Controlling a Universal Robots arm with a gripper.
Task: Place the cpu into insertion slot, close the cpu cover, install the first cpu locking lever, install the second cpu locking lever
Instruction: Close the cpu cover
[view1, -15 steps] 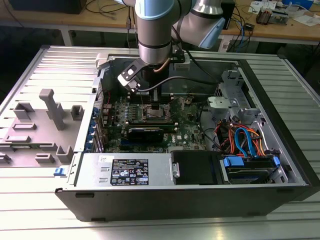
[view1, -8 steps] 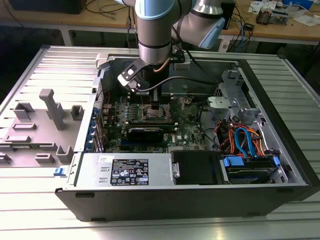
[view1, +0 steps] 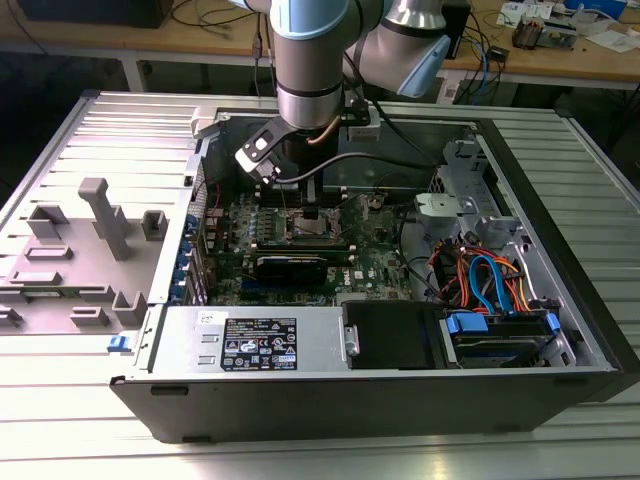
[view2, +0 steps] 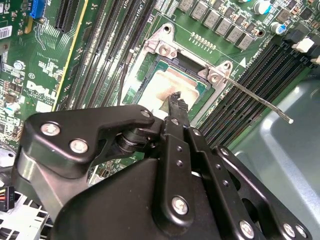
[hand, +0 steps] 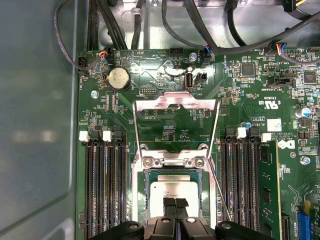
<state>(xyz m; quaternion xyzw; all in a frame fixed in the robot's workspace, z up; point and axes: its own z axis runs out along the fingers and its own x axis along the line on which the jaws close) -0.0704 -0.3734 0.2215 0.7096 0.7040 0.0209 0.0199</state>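
Silver-grey cpu (hand: 172, 186) sits in insertion slot (hand: 144, 200) | cpu cover (hand: 176, 102) raised | arm (view1: 310, 60) points straight down | gripper (hand: 175, 202) pinched closed, empty, over cpu

Round coin battery (hand: 118, 78); black memory slots (hand: 105, 190) — silver power supply (view1: 190, 345).

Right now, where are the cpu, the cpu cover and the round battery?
cpu (hand: 169, 189): first wrist view, on its silver-grey metal top.
cpu cover (hand: 176, 103): first wrist view, on the frame's bar farthest from the cpu.
round battery (hand: 118, 78): first wrist view, middle of its shiny face.
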